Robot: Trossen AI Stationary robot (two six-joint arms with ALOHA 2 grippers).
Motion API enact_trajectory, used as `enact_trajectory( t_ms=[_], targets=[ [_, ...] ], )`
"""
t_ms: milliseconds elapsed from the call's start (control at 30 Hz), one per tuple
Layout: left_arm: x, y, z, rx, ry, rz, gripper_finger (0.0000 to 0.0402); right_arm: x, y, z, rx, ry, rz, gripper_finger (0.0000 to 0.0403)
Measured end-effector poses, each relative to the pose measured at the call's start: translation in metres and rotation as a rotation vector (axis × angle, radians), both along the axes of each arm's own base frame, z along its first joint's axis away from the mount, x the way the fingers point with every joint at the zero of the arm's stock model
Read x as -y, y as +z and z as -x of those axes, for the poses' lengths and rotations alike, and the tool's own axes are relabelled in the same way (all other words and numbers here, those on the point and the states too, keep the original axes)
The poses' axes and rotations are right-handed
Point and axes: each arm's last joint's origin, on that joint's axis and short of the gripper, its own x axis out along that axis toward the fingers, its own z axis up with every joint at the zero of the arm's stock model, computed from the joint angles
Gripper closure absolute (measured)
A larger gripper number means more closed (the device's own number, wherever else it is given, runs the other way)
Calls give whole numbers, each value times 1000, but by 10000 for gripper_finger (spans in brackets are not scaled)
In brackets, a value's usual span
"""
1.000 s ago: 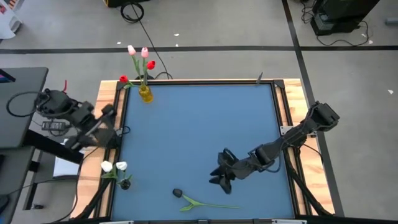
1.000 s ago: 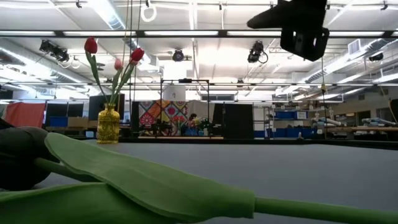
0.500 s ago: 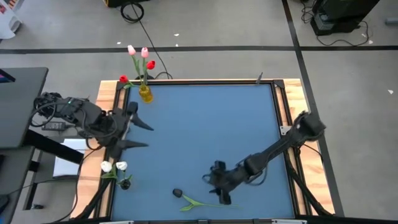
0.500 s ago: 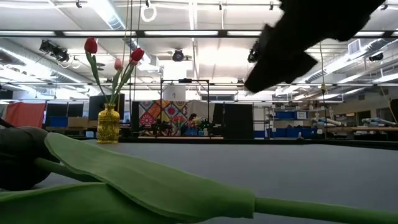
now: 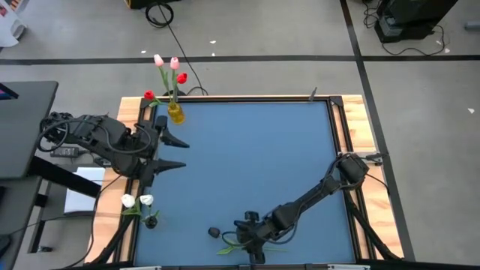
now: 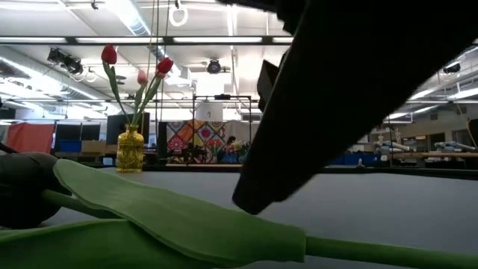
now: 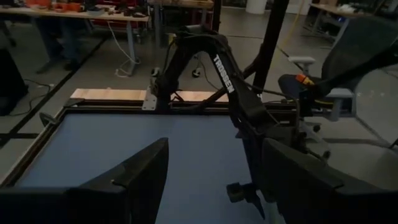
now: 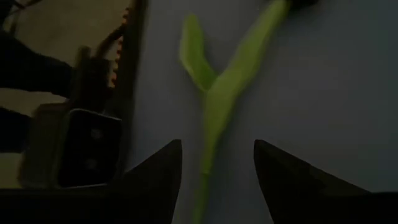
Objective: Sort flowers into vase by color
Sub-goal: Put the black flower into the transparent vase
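Note:
A black tulip lies flat on the blue mat by the near edge, its head (image 5: 214, 233) toward the left and its green stem (image 5: 271, 248) running right. In the low view its head (image 6: 22, 187) and leaf (image 6: 149, 213) fill the foreground. My right gripper (image 5: 251, 242) hovers over the stem, open. In the right wrist view its fingers (image 8: 155, 180) stand on either side of the stem (image 8: 210, 134) without touching it. My left gripper (image 5: 174, 153) is open over the mat's left side. A yellow vase (image 5: 175, 113) holds red and pink tulips. A small dark vase (image 5: 151, 221) holds two white ones.
The yellow vase (image 6: 130, 149) stands at the far left corner, the small dark vase at the near left edge. A black frame (image 5: 358, 120) borders the mat. The mat's middle (image 5: 247, 157) is bare. The low camera (image 8: 87, 146) sits on the near rim beside the right gripper.
My right gripper has swung toward the near edge and leftward, dropping low over the black tulip's stem. My left arm has come in from over the table's left edge to over the mat's left side. The flowers have stayed put.

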Motion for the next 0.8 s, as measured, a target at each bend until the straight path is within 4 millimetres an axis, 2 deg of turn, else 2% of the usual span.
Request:
enact_trajectory(
  t_ms=[133,267,600,800],
  targets=[
    [0,0,0,-3,6,28,139,-5,-3,0,10,20,-7,201],
    [1,-1,-2,-9,11,28,139,0,-7,5,-50,7,56,217],
    [1,-1,-2,-5,9,-4,139,8,-10,4,-72,43,107,282],
    [0,-1,-1,-3,17,-8,139,5,-13,-4,19,126,104,299]
  ],
)
